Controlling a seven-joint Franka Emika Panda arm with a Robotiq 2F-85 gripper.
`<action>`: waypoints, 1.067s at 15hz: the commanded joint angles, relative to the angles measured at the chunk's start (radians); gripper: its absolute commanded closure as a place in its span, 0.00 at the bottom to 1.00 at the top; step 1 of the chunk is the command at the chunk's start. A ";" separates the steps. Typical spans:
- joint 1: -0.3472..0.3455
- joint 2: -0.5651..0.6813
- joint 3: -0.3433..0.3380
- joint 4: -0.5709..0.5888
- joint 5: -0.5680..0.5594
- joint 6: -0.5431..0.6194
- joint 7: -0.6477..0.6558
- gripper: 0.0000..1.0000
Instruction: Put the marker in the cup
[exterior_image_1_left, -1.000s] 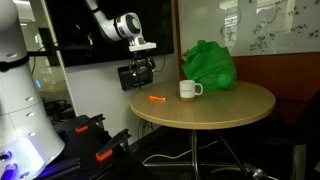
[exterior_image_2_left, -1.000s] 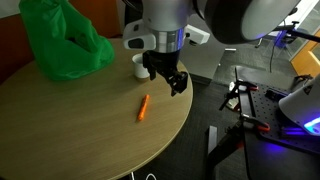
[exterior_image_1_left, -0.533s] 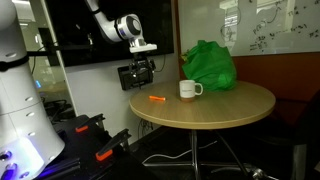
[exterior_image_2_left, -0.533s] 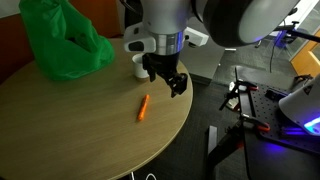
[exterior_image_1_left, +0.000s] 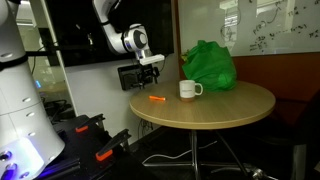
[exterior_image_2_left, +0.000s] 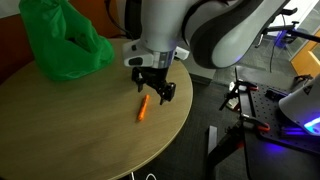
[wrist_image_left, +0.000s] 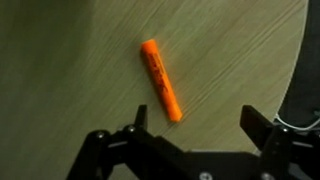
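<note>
Plainly the jaws stand spread and empty: in the wrist view the gripper (wrist_image_left: 195, 128) shows its two fingers far apart at the bottom edge, with nothing between them. Just ahead of them the marker (wrist_image_left: 160, 80), orange, lies flat on the table (wrist_image_left: 60, 50), slanted across the grain and touching neither finger. In an exterior view the gripper (exterior_image_2_left: 152, 88) hangs just above the marker (exterior_image_2_left: 143, 108), a little to one side of it and not far from the table's rim. By my reading the task is barely begun: nothing is grasped and the marker is not lifted. What is left is to come down around it, close, carry it to the cup (exterior_image_1_left: 188, 89) and let it drop in. The cup, white with a handle, stands upright further in on the table (exterior_image_1_left: 230, 105), apart from the marker (exterior_image_1_left: 156, 99). Right behind the cup sits a green bag (exterior_image_1_left: 208, 65), but not between marker and cup, so the way across looks open. The marker lies near the rim, and a clumsy nudge might roll it off.
</note>
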 joint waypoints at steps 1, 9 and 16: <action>-0.055 0.090 0.055 0.075 0.017 -0.022 -0.093 0.00; -0.061 0.224 0.051 0.255 0.000 -0.191 -0.175 0.04; -0.039 0.259 0.031 0.297 -0.033 -0.218 -0.264 0.50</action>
